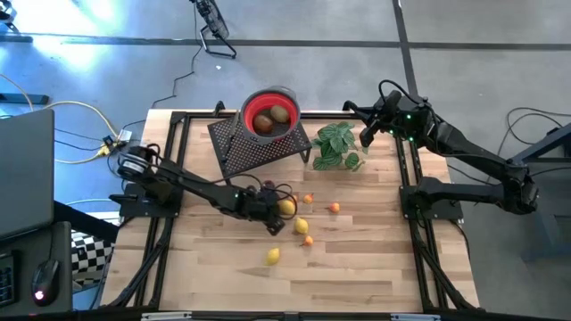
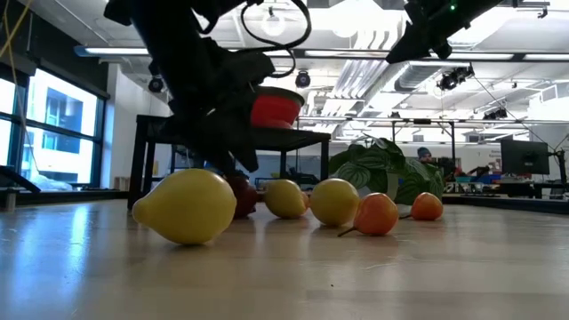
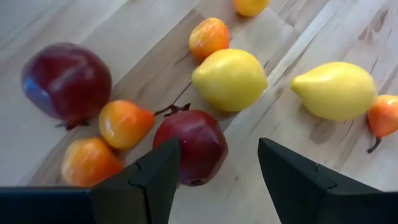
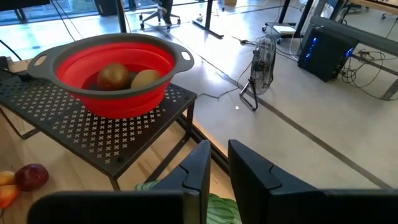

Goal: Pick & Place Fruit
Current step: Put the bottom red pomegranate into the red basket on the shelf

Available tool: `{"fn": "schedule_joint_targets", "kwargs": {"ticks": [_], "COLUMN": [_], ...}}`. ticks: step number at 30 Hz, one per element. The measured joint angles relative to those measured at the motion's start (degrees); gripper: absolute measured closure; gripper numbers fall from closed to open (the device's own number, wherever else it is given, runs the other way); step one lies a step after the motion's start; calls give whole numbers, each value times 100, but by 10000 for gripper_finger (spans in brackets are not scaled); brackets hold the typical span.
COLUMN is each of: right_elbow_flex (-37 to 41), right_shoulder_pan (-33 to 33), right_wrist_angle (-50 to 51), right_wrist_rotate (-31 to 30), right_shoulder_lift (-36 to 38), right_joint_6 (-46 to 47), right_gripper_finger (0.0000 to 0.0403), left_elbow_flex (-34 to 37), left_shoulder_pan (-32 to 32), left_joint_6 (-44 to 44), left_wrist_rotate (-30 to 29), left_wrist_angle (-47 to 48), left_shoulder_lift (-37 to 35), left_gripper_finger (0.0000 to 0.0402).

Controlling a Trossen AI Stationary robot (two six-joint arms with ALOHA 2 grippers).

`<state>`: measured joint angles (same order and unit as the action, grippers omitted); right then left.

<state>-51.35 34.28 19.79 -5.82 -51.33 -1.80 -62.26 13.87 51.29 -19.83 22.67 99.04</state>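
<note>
Fruit lies in a tight bunch on the wooden surface [image 1: 375, 267], near the middle. We see our left gripper [image 3: 214, 171] low over the bunch, its fingers apart and holding nothing. A dark red fruit [image 3: 193, 146] sits by one finger, partly between the two. A yellow lemon [image 3: 229, 79] is just beside it, and small orange fruits [image 3: 123, 123] touch its other side.

Two brown-green fruits [image 4: 127, 77] are already in the red bowl [image 4: 74, 62] on the black rack [image 4: 81, 140].

What could go wrong? The round fruits roll easily. If we close now, a finger may bump the lemon or an orange one and send it rolling. The red fruit could also pop out sideways.

Our right gripper [image 4: 217, 168] waits up by the leafy plant [image 1: 339, 145], nearly closed and empty, we think.

We can read no words or labels anywhere.
</note>
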Motion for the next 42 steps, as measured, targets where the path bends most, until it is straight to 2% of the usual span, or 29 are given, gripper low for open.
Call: {"fn": "schedule_joint_targets", "kwargs": {"ticks": [16,24,42], "right_elbow_flex": [0,0,0], "right_shoulder_pan": [0,0,0], "right_wrist_angle": [22,24,24], "right_wrist_rotate": [0,0,2], "right_shoulder_lift": [0,0,0], "right_joint_6": [2,2,2], "right_gripper_finger": [353,353,353], "left_elbow_flex": [0,4,4], "left_shoulder_pan": [0,0,0], "left_joint_6": [-2,-63,-57], "left_wrist_rotate": [47,294,433], "left_wrist_angle": [-124,-352,-324], "left_shoulder_lift": [29,40,36], "left_gripper_finger": [188,185,129]}}
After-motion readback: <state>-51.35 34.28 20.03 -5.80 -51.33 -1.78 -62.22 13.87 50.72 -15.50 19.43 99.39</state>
